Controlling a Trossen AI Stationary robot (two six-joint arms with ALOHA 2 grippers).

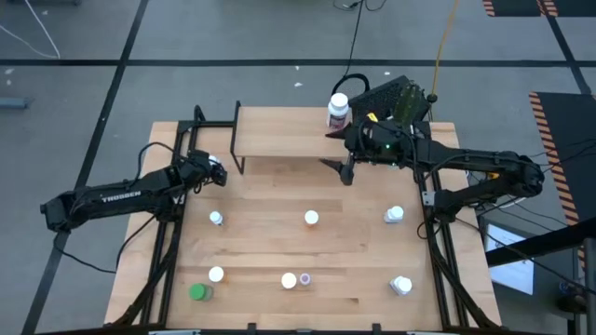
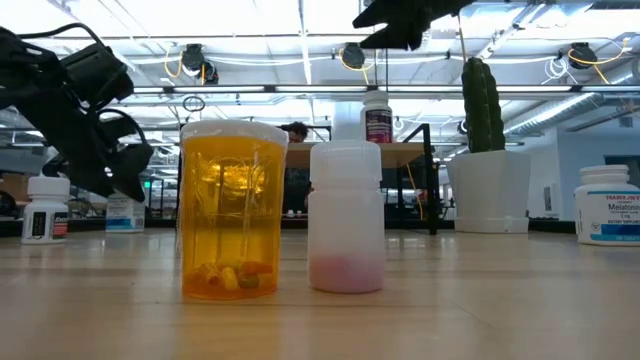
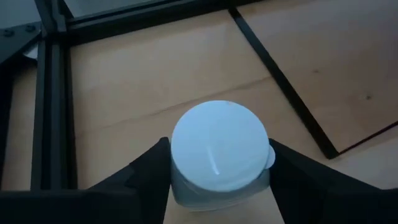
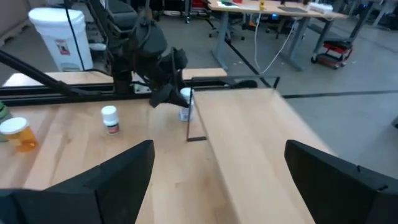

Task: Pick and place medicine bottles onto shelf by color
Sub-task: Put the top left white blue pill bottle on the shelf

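Overhead, the left gripper (image 1: 212,171) is sitting by the shelf's (image 1: 279,132) left leg, with one white-capped bottle (image 1: 339,109) standing on the shelf's right end. Close up, its fingers (image 3: 146,171) are flanking a white bottle (image 3: 219,152), touching its sides. Meanwhile, the right gripper (image 4: 217,168) is hovering wide open above the shelf, holding nothing.

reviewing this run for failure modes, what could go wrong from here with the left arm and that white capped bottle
1. The left end effector straddles the white-capped round bottle near the cap, high up; a grip there might tip it or let it slip.
2. That bottle sits beside a thin black metal leg of the low light-wood shelf; lifting could clip the shelf edge.
3. The right end effector, open, hovers by the shelf, so the arms might crowd.
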